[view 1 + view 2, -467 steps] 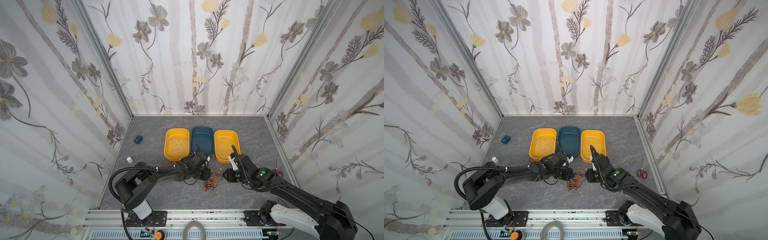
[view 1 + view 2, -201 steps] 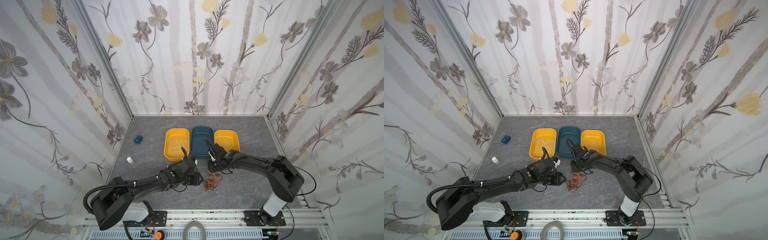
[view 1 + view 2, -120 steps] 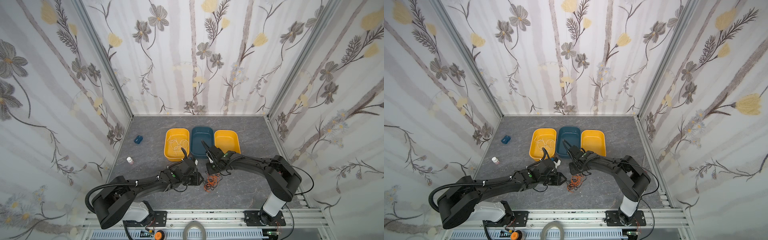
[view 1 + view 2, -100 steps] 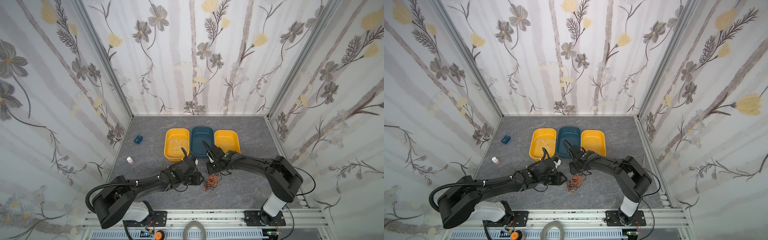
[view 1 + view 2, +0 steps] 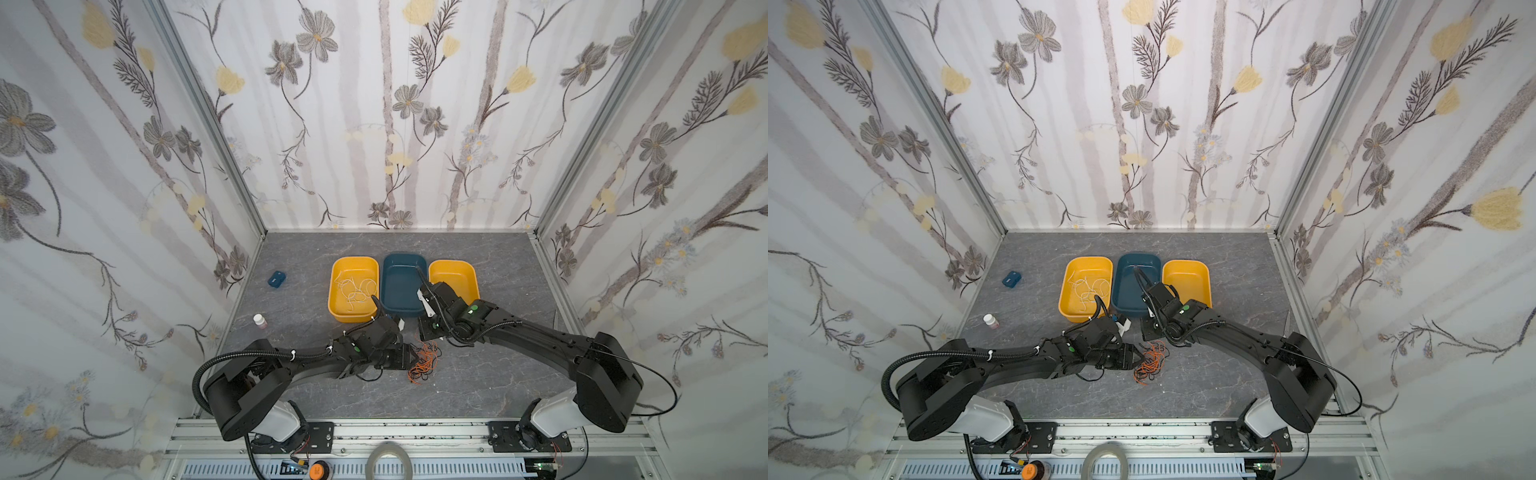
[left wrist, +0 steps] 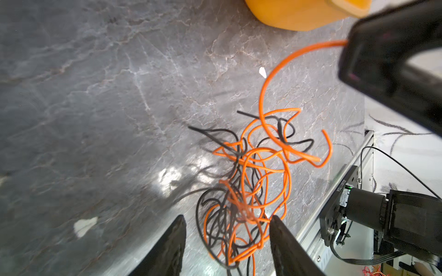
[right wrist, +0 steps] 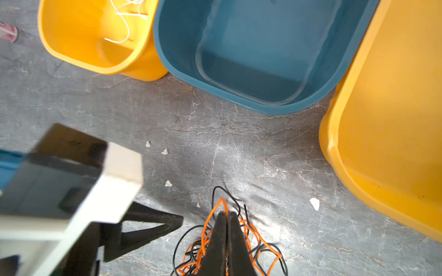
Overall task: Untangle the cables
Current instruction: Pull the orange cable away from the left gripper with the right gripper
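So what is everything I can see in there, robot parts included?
thin orange and black cables: one tangle, on the table near the front, between the two grippers
thin white cables: a loose bunch, count unclear, inside the left yellow tub
yellow plastic tubs: two, left and right of the blue tub
blue plastic tub: one, dark blue, middle of the row, empty
small blue block: one, back left of the table
small white bottle: one, pink label, left edge of the table
grey marbled table: one, under everything
left gripper: black, open, jaws either side of the tangle
right gripper: black, shut on one orange cable
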Motion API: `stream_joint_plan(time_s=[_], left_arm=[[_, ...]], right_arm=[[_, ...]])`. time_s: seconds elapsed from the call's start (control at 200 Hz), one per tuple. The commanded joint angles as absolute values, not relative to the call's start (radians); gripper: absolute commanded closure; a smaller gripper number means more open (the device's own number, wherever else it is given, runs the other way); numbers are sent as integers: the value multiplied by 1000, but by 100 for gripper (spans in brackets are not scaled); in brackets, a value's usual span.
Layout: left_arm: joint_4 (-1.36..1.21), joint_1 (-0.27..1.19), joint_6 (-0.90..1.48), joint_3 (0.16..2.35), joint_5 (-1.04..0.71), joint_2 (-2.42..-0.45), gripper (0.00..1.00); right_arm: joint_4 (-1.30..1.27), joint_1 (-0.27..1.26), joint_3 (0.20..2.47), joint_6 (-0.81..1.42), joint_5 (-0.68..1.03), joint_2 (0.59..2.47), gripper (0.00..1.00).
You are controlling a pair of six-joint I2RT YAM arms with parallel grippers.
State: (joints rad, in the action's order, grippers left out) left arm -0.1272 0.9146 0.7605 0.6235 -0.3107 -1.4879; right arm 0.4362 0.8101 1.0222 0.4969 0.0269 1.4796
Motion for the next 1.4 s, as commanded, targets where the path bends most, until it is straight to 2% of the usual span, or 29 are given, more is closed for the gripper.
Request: stream_joint_plan(time_s=[0.0,0.13,0.275,0.515,0.819,0.959,1.254,1.394], left_arm=[[-178,922,769,649,-319,-1521,43],[-201,927,776,666,-314,-1571,45],[-148,927,770,701,-290,-1621,53],[-88,926,763,719,-245,-1632,79],[-19,891,768,681,-192,-1562,97],[19,856,770,653,-170,-1507,100],[120,769,765,595,-136,-1365,100],[155,744,776,577,-108,-1298,93]], right_arm=[[453,810,1024,505,34,1437,100],[471,808,1030,505,26,1382,100],[496,796,1034,502,19,1320,100],[542,740,1026,485,-9,1209,100],[603,624,986,472,-37,1097,100],[627,565,973,464,-43,1051,100],[654,457,942,462,-29,986,100],[604,454,881,477,85,988,100]])
